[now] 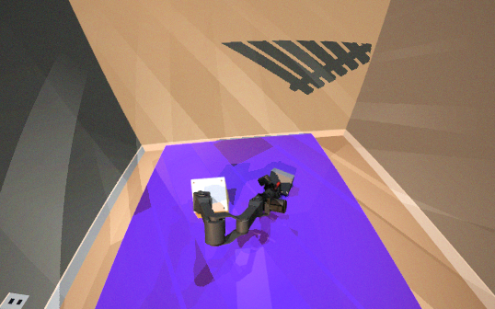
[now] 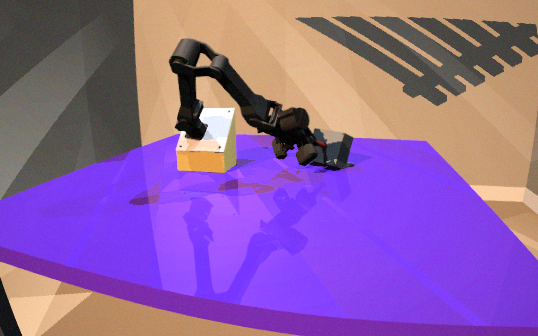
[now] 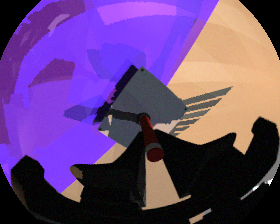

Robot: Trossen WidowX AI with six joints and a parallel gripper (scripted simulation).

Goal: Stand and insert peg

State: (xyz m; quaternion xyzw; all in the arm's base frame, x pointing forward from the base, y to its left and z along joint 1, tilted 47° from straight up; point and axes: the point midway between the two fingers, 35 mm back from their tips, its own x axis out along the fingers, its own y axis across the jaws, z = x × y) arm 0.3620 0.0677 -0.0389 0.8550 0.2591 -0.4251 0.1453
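Far tip of red peg hidden at panel.

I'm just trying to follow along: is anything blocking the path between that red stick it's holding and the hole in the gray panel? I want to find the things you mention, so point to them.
Nothing visible is. The red peg [image 2: 320,144] [image 3: 148,134], held in the jaws, points at the sloped gray panel [image 2: 330,142] [image 3: 158,92], its far end at the hole.

Purple table, red peg with 1 pale band, grey panel, black tool.
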